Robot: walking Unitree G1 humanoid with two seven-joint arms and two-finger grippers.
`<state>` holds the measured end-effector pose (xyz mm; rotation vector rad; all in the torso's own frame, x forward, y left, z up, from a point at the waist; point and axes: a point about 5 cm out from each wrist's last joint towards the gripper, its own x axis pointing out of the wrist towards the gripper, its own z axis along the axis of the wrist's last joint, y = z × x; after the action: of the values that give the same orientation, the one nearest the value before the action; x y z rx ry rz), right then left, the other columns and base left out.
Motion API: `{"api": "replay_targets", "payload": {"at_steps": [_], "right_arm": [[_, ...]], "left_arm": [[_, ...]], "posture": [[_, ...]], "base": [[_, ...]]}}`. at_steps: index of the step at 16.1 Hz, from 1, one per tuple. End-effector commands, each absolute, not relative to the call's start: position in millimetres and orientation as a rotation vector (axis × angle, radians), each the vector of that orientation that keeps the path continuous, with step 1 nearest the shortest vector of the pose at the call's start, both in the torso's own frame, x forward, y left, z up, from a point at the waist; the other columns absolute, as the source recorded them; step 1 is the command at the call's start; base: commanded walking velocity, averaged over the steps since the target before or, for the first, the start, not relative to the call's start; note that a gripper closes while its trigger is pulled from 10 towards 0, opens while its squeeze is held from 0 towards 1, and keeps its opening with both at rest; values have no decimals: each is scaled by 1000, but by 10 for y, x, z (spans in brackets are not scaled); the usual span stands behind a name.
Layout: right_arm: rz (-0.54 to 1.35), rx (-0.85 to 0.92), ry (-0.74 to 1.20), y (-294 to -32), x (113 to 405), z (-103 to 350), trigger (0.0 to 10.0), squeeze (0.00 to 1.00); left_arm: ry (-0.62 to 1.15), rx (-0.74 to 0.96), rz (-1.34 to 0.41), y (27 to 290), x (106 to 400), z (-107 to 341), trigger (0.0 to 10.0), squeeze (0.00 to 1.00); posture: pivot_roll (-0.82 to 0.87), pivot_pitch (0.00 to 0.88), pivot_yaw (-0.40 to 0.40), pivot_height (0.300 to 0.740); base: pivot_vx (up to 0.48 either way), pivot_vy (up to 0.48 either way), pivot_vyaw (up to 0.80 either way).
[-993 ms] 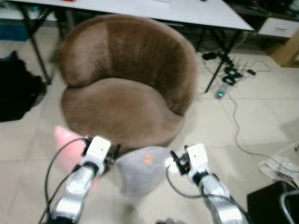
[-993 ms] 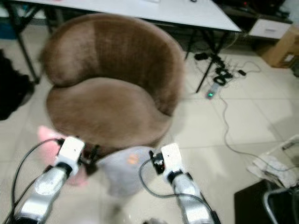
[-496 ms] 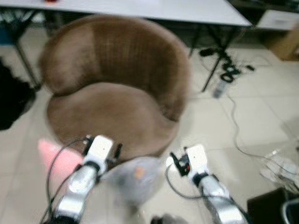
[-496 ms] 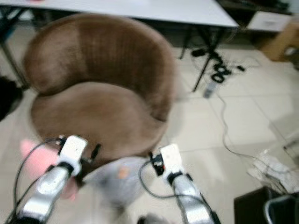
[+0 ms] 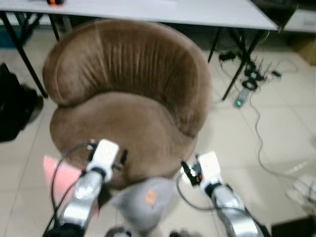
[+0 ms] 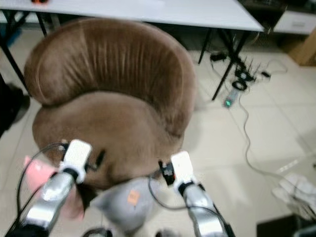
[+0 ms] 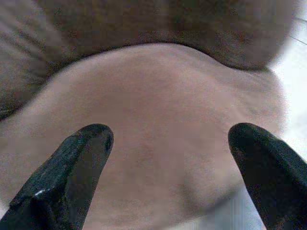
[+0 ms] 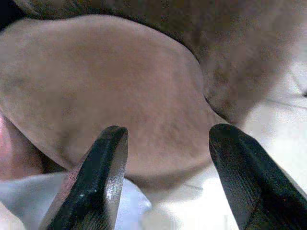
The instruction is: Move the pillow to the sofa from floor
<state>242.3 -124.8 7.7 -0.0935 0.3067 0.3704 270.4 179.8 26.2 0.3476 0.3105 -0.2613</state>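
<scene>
A grey pillow (image 5: 145,200) with an orange tag lies on the tiled floor at the foot of the brown round sofa (image 5: 128,94), between my two forearms. Its pale corner is visible in the right wrist view (image 8: 29,196). My left gripper (image 7: 172,139) is open over the front of the sofa seat (image 7: 158,110), holding nothing. My right gripper (image 8: 168,134) is open too, empty, with the seat's front edge ahead of it. Both wrists (image 5: 105,152) (image 5: 207,165) hover just before the sofa's front rim.
A pink pillow (image 5: 59,180) lies on the floor to the left of the sofa. A white table (image 5: 187,12) with black legs stands behind it. A power strip and cables (image 5: 244,91) trail on the right. A black bag (image 5: 15,108) sits at the left.
The camera has shifted and the picture is sharper. The sofa seat now sits closer under both wrists, and the grey pillow shows lower in the picture, behind them.
</scene>
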Motion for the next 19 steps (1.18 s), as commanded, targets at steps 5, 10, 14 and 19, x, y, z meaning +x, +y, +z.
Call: {"api": "replay_targets", "payload": {"at_steps": [5,10,14,19], "right_arm": [[361,-97,323,-1265,2395,54,10000,0],[357,-98,301,-1279,2434,113,10000,0],[339,-107,251,-1330,2445,245,10000,0],[318,-80,102,-1289,2460,599,10000,0]], "left_arm": [[416,548,-523,1826,2790,336,10000,0],[572,740,-613,2100,3062,352,10000,0],[590,811,-564,2110,3233,411,10000,0],[602,885,-547,2092,3251,375,10000,0]], "posture": [[6,131,-117,740],[-12,147,-116,740],[-62,162,-116,740],[-106,171,-99,740]], "base": [[0,0,0],[0,0,0],[0,0,0],[0,0,0]]}}
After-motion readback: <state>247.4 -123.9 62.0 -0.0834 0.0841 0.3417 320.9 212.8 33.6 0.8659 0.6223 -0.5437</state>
